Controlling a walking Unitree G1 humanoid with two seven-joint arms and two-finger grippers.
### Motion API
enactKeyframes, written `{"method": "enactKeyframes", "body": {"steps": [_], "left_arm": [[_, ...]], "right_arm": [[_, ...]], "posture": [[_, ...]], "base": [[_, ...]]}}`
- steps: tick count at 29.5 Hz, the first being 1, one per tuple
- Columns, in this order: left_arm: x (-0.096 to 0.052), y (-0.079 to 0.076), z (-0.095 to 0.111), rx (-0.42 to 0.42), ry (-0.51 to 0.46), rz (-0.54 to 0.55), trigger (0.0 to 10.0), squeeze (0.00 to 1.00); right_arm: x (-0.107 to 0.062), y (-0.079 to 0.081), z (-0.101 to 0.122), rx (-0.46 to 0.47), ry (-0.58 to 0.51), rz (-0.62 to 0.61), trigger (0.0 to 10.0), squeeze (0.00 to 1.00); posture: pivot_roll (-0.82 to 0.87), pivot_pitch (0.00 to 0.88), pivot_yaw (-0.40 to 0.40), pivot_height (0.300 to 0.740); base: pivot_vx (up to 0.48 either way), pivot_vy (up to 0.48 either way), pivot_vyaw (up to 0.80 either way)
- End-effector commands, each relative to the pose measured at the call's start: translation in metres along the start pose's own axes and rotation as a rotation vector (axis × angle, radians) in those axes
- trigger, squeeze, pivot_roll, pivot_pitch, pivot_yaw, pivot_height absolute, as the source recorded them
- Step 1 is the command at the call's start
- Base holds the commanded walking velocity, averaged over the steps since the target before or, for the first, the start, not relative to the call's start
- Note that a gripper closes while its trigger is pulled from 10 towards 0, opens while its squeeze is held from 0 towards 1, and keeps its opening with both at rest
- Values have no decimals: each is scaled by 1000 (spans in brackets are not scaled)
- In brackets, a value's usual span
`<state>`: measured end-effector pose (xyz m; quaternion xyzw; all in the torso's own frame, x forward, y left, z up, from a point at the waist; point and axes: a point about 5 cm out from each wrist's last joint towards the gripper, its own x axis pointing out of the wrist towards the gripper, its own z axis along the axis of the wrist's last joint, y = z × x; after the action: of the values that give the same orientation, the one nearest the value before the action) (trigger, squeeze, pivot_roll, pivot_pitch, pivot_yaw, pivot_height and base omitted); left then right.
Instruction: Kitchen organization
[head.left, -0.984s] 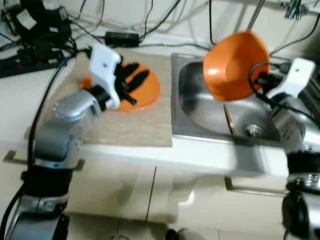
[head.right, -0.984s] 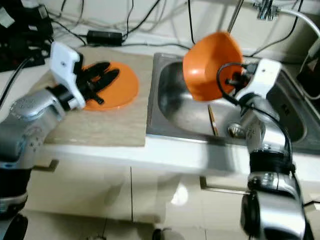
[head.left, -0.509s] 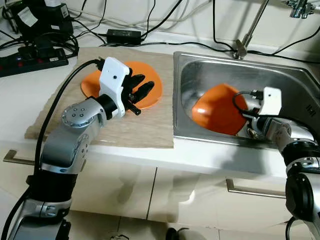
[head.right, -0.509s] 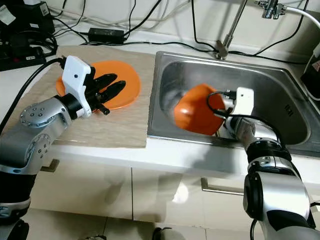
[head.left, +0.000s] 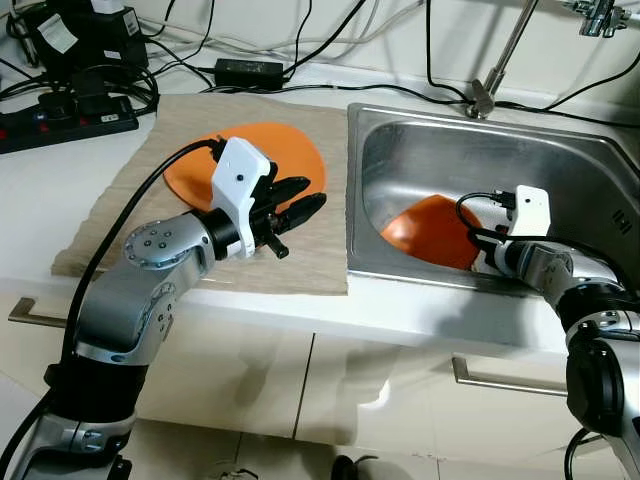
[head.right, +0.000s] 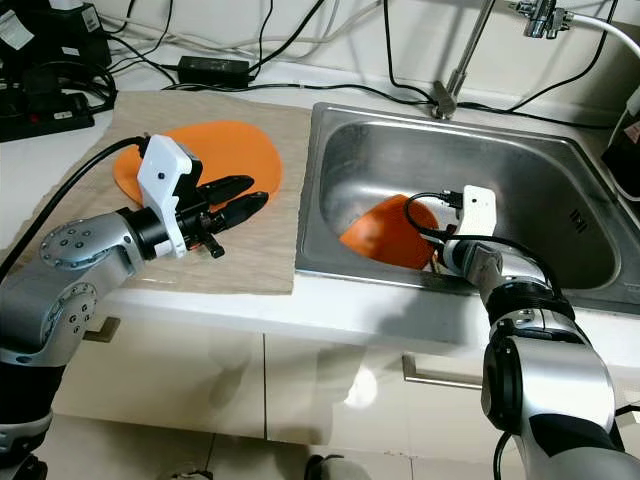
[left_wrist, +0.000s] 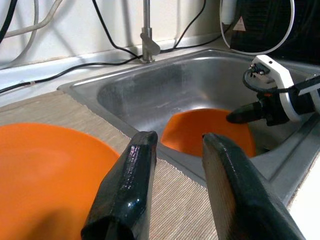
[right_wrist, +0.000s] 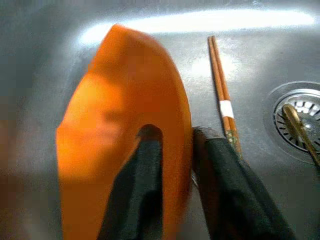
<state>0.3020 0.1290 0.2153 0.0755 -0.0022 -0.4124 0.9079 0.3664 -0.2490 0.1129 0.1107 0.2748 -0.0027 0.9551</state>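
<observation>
Standing before the white counter (head.left: 30, 215), I look down on the steel sink (head.left: 560, 165) at my right side and the beige mat (head.left: 150, 160) at my left side. On the mat lies an orange plate (head.left: 255, 150), flat, near the edge toward the sink. Inside the sink, against the near wall, an orange bowl (head.left: 430, 228) stands tilted on its side. My right gripper (right_wrist: 175, 165) is low in the sink, and its two black fingers (right_wrist: 142, 190) pinch the rim of this bowl, one finger inside and one outside. My left gripper (head.left: 290, 205) hangs just above the mat, at the near edge of the plate, pointing toward the sink; its fingers (left_wrist: 127, 185) are a little apart and hold nothing. On the sink floor just beside the bowl lies a pair of brown chopsticks (right_wrist: 222, 97), and near them is the round drain (right_wrist: 295, 120) with a thin golden thing across it, which I cannot identify.
</observation>
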Motion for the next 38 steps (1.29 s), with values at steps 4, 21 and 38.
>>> {"method": "enactKeyframes", "body": {"steps": [4, 21, 38], "left_arm": [[-3, 6, 5, 1, -11, 36, 10000, 0], [-64, 121, -6, -149, 93, 740, 10000, 1000], [-51, 121, -20, -149, 129, 624, 10000, 1000]], "right_arm": [[-7, -10, 27, -38, -113, -64, 10000, 1000], [-32, 17, 89, -164, -540, 147, 10000, 0], [-53, 123, 36, -66, -640, 579, 10000, 0]], "posture": [[4, 72, -96, 740], [7, 63, -91, 740], [5, 58, -80, 740]], "base": [[0, 0, 0], [0, 0, 0], [0, 0, 0]]}}
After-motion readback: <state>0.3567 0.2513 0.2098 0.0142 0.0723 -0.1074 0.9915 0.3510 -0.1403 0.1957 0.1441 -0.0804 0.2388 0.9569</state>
